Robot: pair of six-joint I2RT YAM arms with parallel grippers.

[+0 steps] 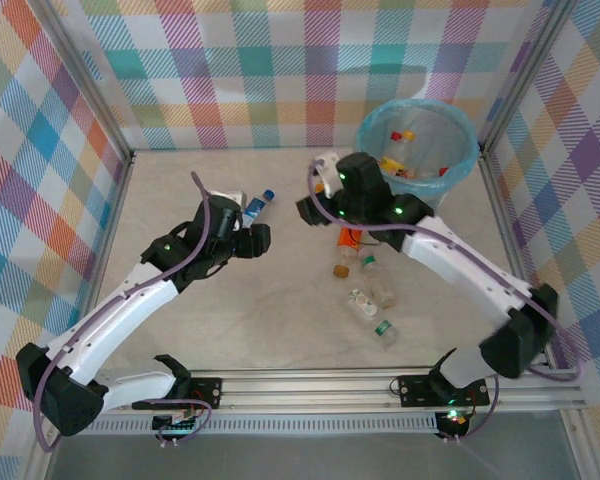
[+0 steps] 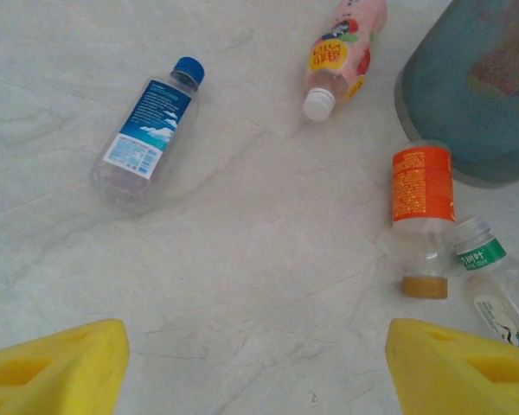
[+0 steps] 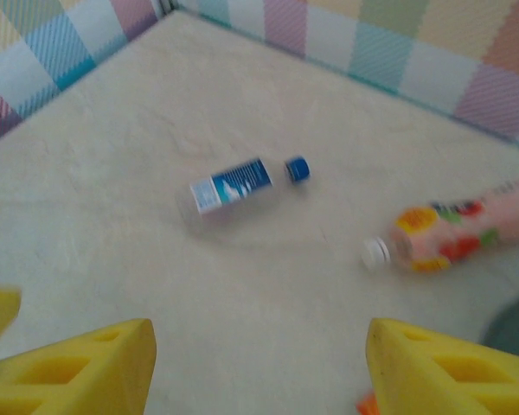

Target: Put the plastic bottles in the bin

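Yellow fingers (image 2: 52,367) of the left gripper (image 2: 255,372) frame the bottom of the left wrist view, spread wide with only bare table between them. The right gripper (image 3: 259,372) likewise has its jaws well apart and holds nothing. Ahead of the left gripper a blue-labelled bottle (image 2: 147,130) lies on its side, blue cap pointing away, well apart from the others. A pink bottle (image 2: 342,52) with a white cap lies near the bin (image 2: 467,104), cap toward the camera. Nearer, an orange-labelled bottle (image 2: 422,216) lies close under the bin's wall (whether it touches I cannot tell), and a green-banded bottle (image 2: 493,277), clear with a white cap, lies just beside it. From above, a few clear bottles (image 1: 385,333) lie scattered on the table in front of the right arm. Several bottles in the bin (image 1: 400,160), showing red and yellow, sit on its light blue liner; the bin itself stands in the far right corner. The right wrist view is blurred, yet it shows the blue-labelled and pink bottles lying apart on the pale marbled table (image 1: 230,330). Pastel checked walls (image 1: 230,70) close the table in on three sides.
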